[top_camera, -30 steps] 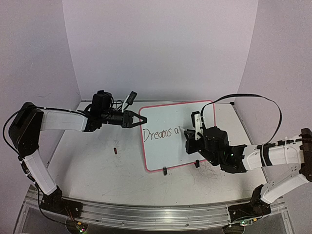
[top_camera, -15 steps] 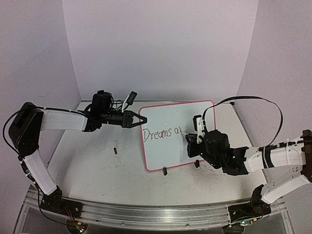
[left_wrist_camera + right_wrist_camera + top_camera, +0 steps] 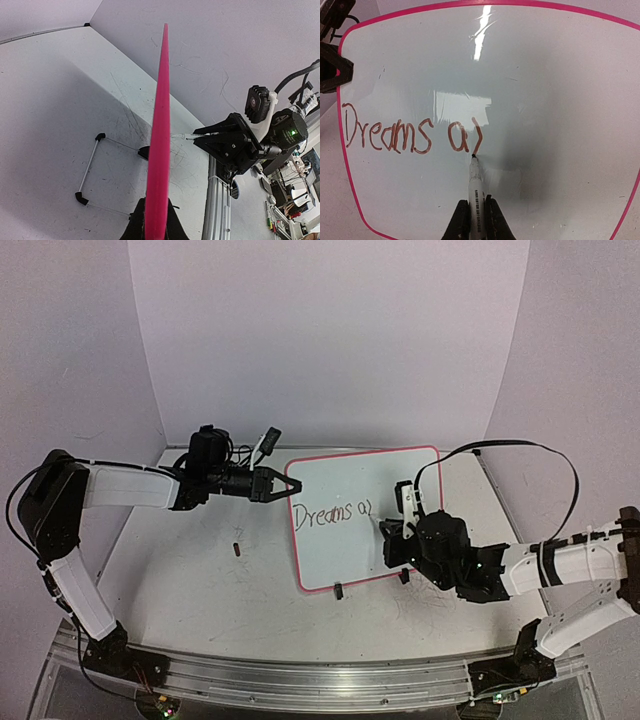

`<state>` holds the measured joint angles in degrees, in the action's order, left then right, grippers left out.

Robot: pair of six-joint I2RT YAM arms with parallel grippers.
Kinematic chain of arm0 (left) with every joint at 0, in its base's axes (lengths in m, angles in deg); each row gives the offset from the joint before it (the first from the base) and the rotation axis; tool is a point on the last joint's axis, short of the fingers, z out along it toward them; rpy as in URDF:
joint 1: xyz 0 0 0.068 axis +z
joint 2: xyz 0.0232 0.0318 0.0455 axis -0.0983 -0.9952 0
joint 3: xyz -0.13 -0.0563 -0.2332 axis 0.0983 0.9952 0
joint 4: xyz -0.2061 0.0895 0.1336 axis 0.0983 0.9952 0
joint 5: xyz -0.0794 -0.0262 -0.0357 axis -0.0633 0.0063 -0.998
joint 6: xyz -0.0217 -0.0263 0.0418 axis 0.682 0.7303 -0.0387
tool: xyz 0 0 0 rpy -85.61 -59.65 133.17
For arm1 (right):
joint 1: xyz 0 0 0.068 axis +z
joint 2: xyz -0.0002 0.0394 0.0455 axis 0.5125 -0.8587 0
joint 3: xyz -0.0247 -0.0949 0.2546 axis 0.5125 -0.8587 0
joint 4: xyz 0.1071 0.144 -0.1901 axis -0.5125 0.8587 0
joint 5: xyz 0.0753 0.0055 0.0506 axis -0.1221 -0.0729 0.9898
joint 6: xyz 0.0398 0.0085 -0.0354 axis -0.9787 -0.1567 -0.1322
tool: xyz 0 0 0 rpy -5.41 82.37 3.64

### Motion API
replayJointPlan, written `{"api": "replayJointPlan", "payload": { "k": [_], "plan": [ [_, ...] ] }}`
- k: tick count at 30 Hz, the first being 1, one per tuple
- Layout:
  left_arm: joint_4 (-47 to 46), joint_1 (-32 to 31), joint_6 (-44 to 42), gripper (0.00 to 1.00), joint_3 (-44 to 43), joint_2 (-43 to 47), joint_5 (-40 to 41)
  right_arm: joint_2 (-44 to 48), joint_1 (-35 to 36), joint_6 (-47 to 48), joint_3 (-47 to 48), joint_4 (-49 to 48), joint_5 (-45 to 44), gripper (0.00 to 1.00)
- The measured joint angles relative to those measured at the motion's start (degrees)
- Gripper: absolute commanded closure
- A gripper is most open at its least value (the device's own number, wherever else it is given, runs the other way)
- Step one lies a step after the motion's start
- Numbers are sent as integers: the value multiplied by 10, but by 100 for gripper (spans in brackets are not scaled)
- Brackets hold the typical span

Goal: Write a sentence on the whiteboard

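The whiteboard [image 3: 350, 555], white with a pink rim, stands tilted on the table. My left gripper [image 3: 286, 485] is shut on its left edge. In the left wrist view the board shows edge-on as a pink strip [image 3: 160, 145] between my jaws [image 3: 155, 226]. The sentence [image 3: 412, 135] reads "Dreams a" plus one angled stroke, in reddish-brown ink. My right gripper [image 3: 476, 220] is shut on a white marker [image 3: 475, 187]. The marker's tip touches the board just below that stroke. From above, the right gripper [image 3: 393, 532] is over the board's right half.
A small brown cap-like piece [image 3: 237, 549] lies on the table left of the board. Two black clip feet [image 3: 339, 591] [image 3: 403, 576] sit at the board's lower edge. A thin white rod with black ends [image 3: 88, 169] lies behind the board. A metal rail [image 3: 300, 676] runs along the near edge.
The right gripper has moved the marker down and toward the near edge, leaving an angled stroke after the "a". The left gripper and the board have stayed still.
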<state>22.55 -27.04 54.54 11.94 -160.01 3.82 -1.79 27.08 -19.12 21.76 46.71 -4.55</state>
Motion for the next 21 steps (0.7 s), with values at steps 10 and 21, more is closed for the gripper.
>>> {"api": "replayJointPlan", "payload": {
  "k": [10,21],
  "plan": [
    [0,0,0,100,0,0,1,-11,4,17,7,-11,-18,100],
    [0,0,0,100,0,0,0,-19,2,30,22,-21,-38,100]
  ]
}}
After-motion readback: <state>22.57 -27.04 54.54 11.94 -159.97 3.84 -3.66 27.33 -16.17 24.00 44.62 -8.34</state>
